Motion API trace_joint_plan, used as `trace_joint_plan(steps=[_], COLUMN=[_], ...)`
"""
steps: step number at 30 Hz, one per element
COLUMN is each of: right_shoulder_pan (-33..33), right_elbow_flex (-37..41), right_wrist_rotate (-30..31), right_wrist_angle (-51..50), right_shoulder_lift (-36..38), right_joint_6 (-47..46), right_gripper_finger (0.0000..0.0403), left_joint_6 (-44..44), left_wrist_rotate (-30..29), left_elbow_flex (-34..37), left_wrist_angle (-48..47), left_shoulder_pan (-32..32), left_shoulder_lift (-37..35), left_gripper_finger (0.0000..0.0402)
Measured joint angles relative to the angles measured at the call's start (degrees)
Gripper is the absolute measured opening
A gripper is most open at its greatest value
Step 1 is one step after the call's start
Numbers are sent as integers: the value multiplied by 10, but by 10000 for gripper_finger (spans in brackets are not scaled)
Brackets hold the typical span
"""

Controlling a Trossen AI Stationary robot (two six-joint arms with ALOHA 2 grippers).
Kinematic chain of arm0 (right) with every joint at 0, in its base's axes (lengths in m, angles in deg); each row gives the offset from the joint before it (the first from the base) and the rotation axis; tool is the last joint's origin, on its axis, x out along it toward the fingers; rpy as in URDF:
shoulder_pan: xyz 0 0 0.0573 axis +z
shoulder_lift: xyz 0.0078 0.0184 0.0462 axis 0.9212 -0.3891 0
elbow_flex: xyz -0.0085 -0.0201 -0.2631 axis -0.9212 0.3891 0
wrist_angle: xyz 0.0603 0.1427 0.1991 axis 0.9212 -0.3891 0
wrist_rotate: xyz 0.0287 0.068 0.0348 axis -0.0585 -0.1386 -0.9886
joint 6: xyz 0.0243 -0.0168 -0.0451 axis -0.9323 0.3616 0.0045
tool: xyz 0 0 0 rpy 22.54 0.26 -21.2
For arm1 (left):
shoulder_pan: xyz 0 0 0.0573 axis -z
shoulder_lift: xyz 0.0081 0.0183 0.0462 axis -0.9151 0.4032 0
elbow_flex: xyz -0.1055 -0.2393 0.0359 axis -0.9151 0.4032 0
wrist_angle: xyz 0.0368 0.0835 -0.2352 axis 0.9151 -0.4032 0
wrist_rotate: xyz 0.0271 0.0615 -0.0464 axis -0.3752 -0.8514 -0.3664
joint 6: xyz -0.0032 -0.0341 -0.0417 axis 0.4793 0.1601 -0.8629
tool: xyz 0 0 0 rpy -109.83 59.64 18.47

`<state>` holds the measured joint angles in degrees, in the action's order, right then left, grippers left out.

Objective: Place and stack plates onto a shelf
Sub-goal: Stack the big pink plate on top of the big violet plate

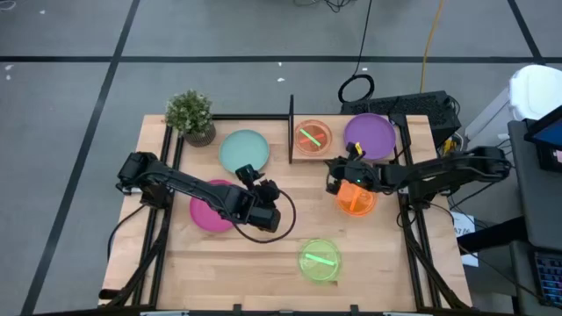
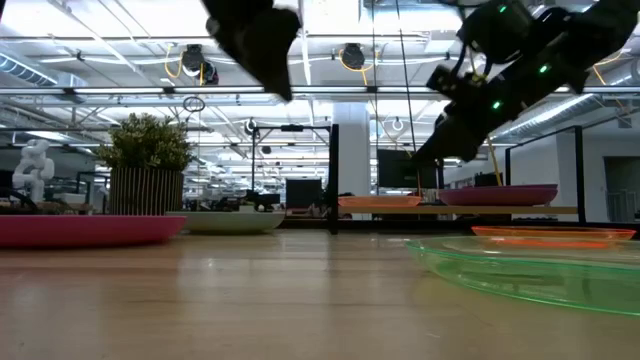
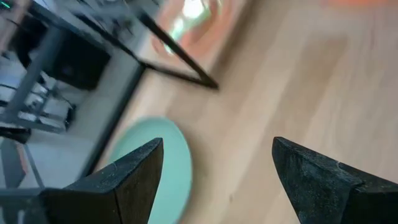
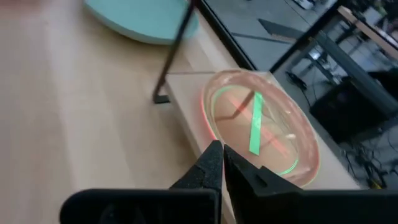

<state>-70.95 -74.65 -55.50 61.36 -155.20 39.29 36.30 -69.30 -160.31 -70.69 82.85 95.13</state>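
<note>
The shelf (image 1: 342, 149) lies at the table's far right, with its black upright panel (image 1: 291, 130) at its left end. On it rest a translucent pink plate (image 4: 261, 130) showing a green ring inside, and a purple plate (image 1: 370, 136). Flat on the table lie a teal plate (image 1: 244, 149), a magenta plate (image 1: 211, 211), an orange plate (image 1: 356, 200) and a green plate (image 1: 319, 261). My left gripper (image 3: 217, 146) hangs open above the table near the teal plate, holding nothing. My right gripper (image 4: 221, 149) is shut and empty, raised just in front of the shelf's pink plate.
A potted plant (image 1: 190, 116) stands at the far left corner. Cables and a black stand lie beyond the table's far right edge. Bare wood shows in the table's middle and along its near left side.
</note>
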Motion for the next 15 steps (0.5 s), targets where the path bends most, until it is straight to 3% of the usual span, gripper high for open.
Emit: trace_joint_plan(steps=[5, 9, 15], right_shoulder_pan=[40, 57, 70], right_elbow_flex=[0, 0, 0], right_wrist_rotate=[-1, -1, -5], right_wrist_angle=[-120, -192, -225], right_shoulder_lift=[100, 174, 247], right_joint_6=[23, 18, -1], right_gripper_finger=[0, 0, 0], left_joint_6=[-38, -89, -151], left_wrist_rotate=[89, 120, 167], left_elbow_flex=[72, 108, 135], left_wrist_angle=[39, 40, 35], left_shoulder_pan=[-9, -2, 21], left_shoulder_lift=[0, 0, 0], left_gripper_finger=[305, 305, 305])
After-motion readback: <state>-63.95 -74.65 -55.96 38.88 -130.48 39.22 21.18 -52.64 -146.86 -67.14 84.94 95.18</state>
